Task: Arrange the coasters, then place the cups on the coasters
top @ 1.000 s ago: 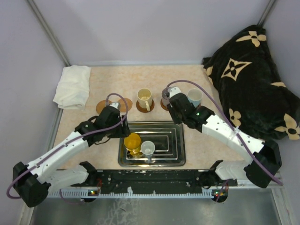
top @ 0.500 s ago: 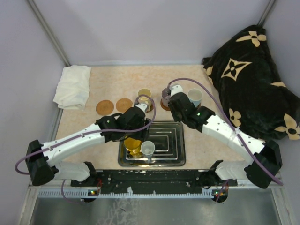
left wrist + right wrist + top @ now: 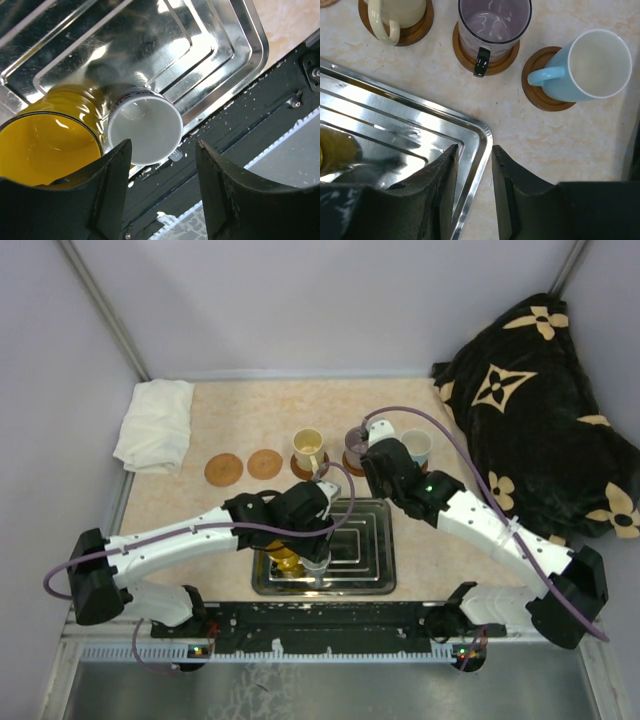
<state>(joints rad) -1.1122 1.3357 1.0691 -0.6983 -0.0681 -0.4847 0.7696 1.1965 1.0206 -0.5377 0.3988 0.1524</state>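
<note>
- The left fingers (image 3: 112,190) are standing apart over the steel tray (image 3: 220,45), one on each side of the small white cup (image 3: 145,130). They are gripping nothing, and I cannot tell whether either one is touching the rim.
- The yellow cup (image 3: 45,145) is sitting right against the white one on the tray, just beside one left finger.
- The right fingers (image 3: 437,190) are hanging over the tray's far right corner with a narrow gap between them, and nothing is sitting in that gap.
- Beyond them, three cups are already resting on coasters on the counter (image 3: 530,145): the cream cup (image 3: 400,10), the purplish-grey cup (image 3: 492,22) and the light blue cup (image 3: 600,62).
- Two bare coasters (image 3: 224,469) are lying side by side at the left end of the row, waiting for cups.
- By my judgement the coasters are arranged and three of five cups are placed. The white and yellow cups are waiting to be carried over, and the white one is looking like the next pick.
- The tray is gleaming like a mirror, with stepped ridges. The coasters are showing as flat, round, reddish-brown wood. The purplish cup is looking like translucent glass with a dark handle, the yellow one like translucent glass too, and the others like glazed ceramic.
- The counter is showing a pale, speckled, stone-like pattern.
</note>
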